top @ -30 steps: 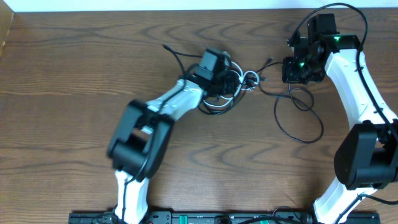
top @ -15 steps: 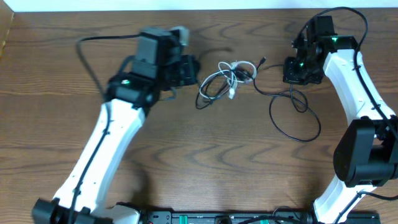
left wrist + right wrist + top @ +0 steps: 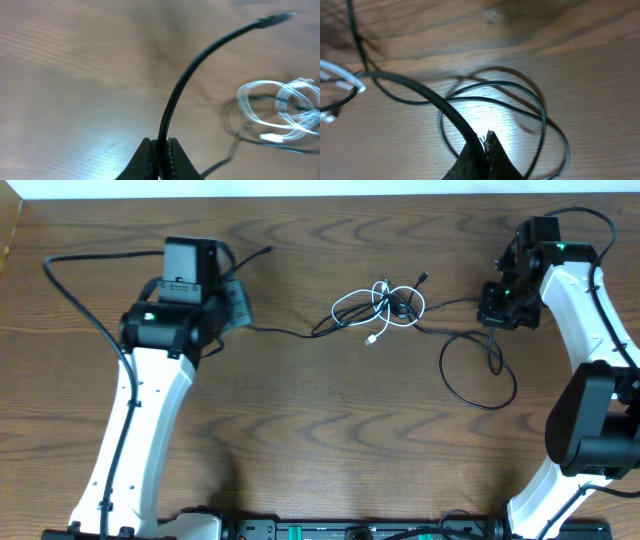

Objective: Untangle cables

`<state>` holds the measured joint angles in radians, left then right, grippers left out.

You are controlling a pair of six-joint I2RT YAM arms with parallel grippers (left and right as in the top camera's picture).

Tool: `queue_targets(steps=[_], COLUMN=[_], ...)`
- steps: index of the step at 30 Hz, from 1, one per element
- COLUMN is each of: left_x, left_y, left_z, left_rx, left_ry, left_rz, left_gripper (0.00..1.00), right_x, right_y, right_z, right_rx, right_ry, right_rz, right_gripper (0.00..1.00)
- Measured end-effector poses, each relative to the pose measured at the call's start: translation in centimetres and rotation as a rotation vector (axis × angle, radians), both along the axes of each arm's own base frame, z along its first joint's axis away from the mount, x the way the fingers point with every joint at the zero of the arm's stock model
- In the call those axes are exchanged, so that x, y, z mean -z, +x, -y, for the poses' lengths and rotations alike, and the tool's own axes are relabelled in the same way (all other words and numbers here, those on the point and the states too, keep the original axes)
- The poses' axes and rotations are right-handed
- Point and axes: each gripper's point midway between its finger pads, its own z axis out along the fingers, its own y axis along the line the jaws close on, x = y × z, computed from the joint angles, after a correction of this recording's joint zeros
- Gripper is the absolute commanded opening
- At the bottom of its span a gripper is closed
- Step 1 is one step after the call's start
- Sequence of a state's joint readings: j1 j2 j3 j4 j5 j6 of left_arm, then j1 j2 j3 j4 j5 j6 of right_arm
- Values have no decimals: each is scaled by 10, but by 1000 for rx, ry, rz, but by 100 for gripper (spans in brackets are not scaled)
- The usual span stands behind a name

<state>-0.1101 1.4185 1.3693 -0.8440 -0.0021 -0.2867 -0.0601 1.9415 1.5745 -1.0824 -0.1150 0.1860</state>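
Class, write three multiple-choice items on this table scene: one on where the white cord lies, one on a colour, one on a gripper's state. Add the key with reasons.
1. Where is the white cord?
A. Around mid-table, in the tangle
B. At the table's near edge
C. Hanging off the table's left side

2. What colour is the cable in the left gripper?
A. White
B. Black
C. Red

3. What state is the right gripper in?
A. Wide open and empty
B. Shut on a black cable
C. Open above the white cord

Key:
1 A: the overhead view shows it looped among black cords near the middle.
2 B: the left wrist view shows a black cable rising from the shut fingers.
3 B: the right wrist view shows the fingers closed, a black cable running out from them.
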Motion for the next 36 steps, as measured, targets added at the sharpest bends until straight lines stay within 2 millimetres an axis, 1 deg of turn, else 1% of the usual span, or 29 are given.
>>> queue_targets(steps=[6, 9, 10, 11, 12, 13, 14, 15, 16, 17, 19, 20, 21, 22, 26, 28, 29, 30, 32, 34, 36], left_x=[12, 16, 17, 17, 17, 18, 18, 19, 19, 19, 19, 19, 19, 19, 18, 15, 13, 11, 7, 4, 6], left_y=[-24, -37, -40, -43, -45, -48, -50, -51, -51, -51, -50, -48, -46, -44, -35, -29, -26, -24, -18, -13, -8], left_z=[-71, -99, -107, -113, -117, -121, -125, -127, -129, -128, -122, -116, -110, -102, -63, -39, -24, -15, 8, 25, 40], left_rx=[-203, -289, -314, -331, -348, -364, -377, -387, -393, -396, -379, -359, -342, -317, -180, -102, -52, -24, 47, 94, 133], left_ry=[65, 63, 61, 60, 57, 54, 52, 50, 45, 33, 5, -21, -43, -64, -126, -152, -167, -176, -197, -215, -231], left_rz=[-109, -146, -155, -159, -165, -172, -177, -178, -178, -177, -175, -173, -171, -170, -160, -142, -129, -121, -92, -74, -70], left_gripper=[7, 7, 8, 8, 7, 8, 8, 11, 16, 24, 41, 49, 54, 57, 65, 69, 70, 70, 70, 70, 69], right_x=[0, 0, 0, 0, 0, 0, 0, 0, -1, -1, -3, -4, -5, -7, -18, -26, -29, -30, -31, -30, -29], right_y=[-2, -3, -3, -3, -3, -3, -3, -2, -2, -2, 0, 0, 0, 0, 5, 12, 15, 16, 17, 18, 19], right_z=[30, 39, 40, 40, 39, 39, 37, 36, 34, 31, 23, 19, 14, 8, -11, -26, -36, -42, -63, -76, -86], right_rx=[85, 107, 108, 108, 106, 100, 91, 84, 76, 58, 10, -11, -31, -58, -149, -197, -231, -249, -304, -331, -345], right_ry=[-16, -9, -5, 2, 5, 9, 16, 23, 33, 48, 90, 114, 139, 170, 248, 281, 293, 299, 305, 282, 260], right_rz=[-5, -4, -4, -3, -3, -1, 1, 3, 5, 9, 22, 28, 33, 40, 83, 122, 140, 147, 156, 156, 157], right_gripper=[1, 1, 2, 6, 13, 26, 42, 53, 63, 68, 71, 72, 72, 72, 73, 72, 72, 72, 72, 73, 73])
